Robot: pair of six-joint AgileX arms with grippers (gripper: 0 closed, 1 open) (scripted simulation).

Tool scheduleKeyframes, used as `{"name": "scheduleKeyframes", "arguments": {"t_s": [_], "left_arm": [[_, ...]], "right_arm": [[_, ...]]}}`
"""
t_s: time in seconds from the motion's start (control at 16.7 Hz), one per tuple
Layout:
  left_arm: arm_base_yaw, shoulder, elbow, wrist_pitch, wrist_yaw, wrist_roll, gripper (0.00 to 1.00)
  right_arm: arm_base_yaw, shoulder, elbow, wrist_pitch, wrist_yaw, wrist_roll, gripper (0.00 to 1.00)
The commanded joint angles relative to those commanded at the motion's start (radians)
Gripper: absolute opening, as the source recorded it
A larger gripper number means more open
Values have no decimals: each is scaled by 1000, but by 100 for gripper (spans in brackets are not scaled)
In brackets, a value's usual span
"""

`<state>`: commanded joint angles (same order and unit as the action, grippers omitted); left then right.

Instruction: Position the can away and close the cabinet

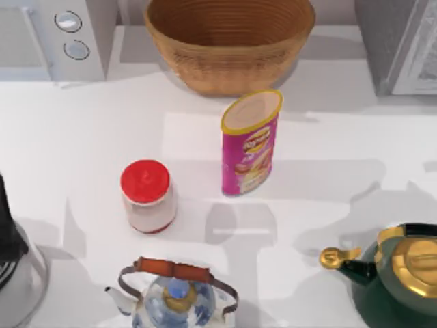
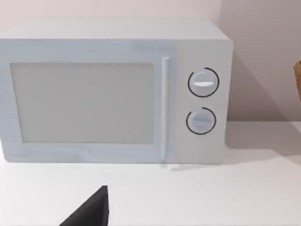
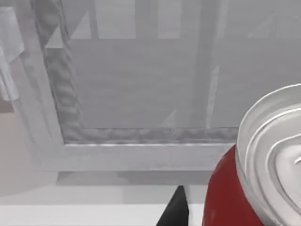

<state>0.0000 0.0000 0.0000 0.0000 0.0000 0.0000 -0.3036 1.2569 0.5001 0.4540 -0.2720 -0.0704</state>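
from the right wrist camera i see a red can (image 3: 225,197) with a silver top rim very close to the lens, and just beside it a dark finger (image 3: 175,209) of my right pincer. whether that pincer is clenched on the can i cannot tell. behind the can stands the pale grey cabinet (image 3: 141,94), its framed panel facing the camera.

in the top view the cabinet (image 1: 403,48) sits at the worktop's far right corner. the white worktop (image 1: 82,137) carries a woven basket (image 1: 229,41) at the middle of the far edge and a white microwave (image 1: 58,37) at the far left corner. a tall pink chip tube (image 1: 250,143) stands upright near the centre, and a jar with a red lid (image 1: 147,196) stands to its left, nearer the front. at the front edge there is a blue and white kettle (image 1: 174,297) with a brown handle, and a dark green teapot (image 1: 399,273) with gold trim at the front right corner.

the left wrist camera faces the microwave (image 2: 113,92), door shut, two round dials on its right side. a dark finger (image 2: 91,212) of my left pincer shows low in that view above the bare worktop; i cannot tell its state.
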Motion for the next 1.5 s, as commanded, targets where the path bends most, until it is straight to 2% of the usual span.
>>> {"name": "scheduleKeyframes", "arguments": {"t_s": [0.3,0.54,1.02,1.5], "left_arm": [[0,0,0,0,0,0,100],[0,0,0,0,0,0,100],[0,0,0,0,0,0,100],[0,0,0,0,0,0,100]], "right_arm": [[1,-7,-3,0,2,6,0],[23,-130,-25,-34,32,40,0],[134,-624,-193,-213,155,103,0],[266,-1138,-431,-403,248,91,0]]}}
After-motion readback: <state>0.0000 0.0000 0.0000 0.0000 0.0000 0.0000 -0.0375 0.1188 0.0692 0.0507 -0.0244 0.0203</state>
